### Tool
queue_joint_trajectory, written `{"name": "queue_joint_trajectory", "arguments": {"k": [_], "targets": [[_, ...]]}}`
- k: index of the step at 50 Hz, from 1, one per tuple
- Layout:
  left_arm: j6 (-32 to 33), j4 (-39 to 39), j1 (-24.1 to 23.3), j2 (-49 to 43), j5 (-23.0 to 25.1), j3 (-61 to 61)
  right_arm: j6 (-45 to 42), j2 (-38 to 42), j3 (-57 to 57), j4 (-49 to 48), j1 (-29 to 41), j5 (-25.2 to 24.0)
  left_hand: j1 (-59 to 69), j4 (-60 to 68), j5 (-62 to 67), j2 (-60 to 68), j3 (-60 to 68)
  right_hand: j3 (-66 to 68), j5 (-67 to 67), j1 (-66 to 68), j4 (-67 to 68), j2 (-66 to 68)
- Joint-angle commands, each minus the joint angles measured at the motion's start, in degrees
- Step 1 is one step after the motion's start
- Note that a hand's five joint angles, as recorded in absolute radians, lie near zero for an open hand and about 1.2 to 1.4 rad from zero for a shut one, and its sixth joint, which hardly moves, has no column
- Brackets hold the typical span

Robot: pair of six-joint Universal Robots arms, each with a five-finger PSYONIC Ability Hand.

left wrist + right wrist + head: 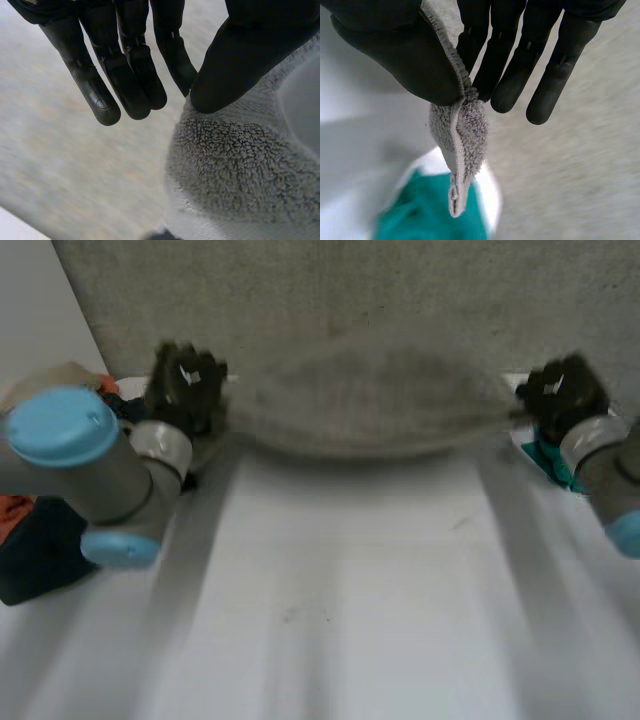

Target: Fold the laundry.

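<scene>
Head view: grey towel [370,405] is held off the worktop [350,580], stretched between left hand [186,385] and right hand [562,392], one at each end of its upper edge. The middle sags. A heap of dark and orange clothes [35,540] lies beside the left arm, and a teal cloth [548,458] lies just under the right hand.

Left wrist view: left hand [250,45] presses the towel's edge between thumb and nearest finger, with the other fingers straight. The hold looks shallow.

Right wrist view: right hand [390,45] pinches a hemmed corner between thumb and fingers. The corner's tip hangs below the pinch, above the teal cloth.

Judgement: the step is spreading the towel flat for its first fold.
- Hold both pinches firm, the left especially.
- Keep the hands level and draw them apart to take out the sag.
- Lay the hanging edge on bare worktop, clear of both side heaps, before letting go.
</scene>
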Motion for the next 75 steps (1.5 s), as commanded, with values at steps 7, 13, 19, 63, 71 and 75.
{"name": "queue_joint_trajectory", "arguments": {"k": [7, 13, 19, 63, 71, 75], "targets": [[1.74, -12.78, -0.47, -0.55, 0.66, -12.02, -0.78, 2.90, 5.79, 11.47, -0.58, -0.42, 15.22, 11.23, 13.80, 11.29, 11.53, 11.53, 13.08, 17.00, 11.19, 12.73], [2.36, -20.69, -1.44, 10.35, 0.58, -20.11, -5.60, -5.70, 10.35, 24.47, -4.09, -0.50, 15.22, 11.23, 13.80, 11.29, 11.53, 11.53, 13.08, 17.00, 11.19, 12.73], [2.80, -30.97, -2.14, 21.25, 0.75, -27.41, -22.03, -17.22, 22.30, 37.40, -11.65, 0.02, 15.22, 11.23, 13.80, 11.29, 11.53, 11.53, 13.08, 17.00, 11.19, 12.73], [6.49, -10.53, -5.66, -12.84, -14.98, 7.39, -16.95, 15.90, -4.22, -9.51, -2.52, -3.94, 15.22, 11.23, 13.80, 11.29, 11.53, 11.53, 13.08, 17.00, 11.19, 12.73], [9.55, -3.92, -7.94, -12.23, -14.45, 5.29, -15.81, 16.08, -4.41, -11.64, -0.76, 0.89, -54.78, -58.77, -56.20, -58.71, -58.47, -58.47, -56.92, -53.00, -58.81, -57.27], [11.23, -3.65, -8.47, -11.09, -14.37, 3.70, -12.92, 13.71, -3.35, -10.84, -0.59, 2.40, -54.78, -58.77, -56.20, -58.71, -58.47, -58.47, -56.92, -53.00, -58.81, -57.27]]}}
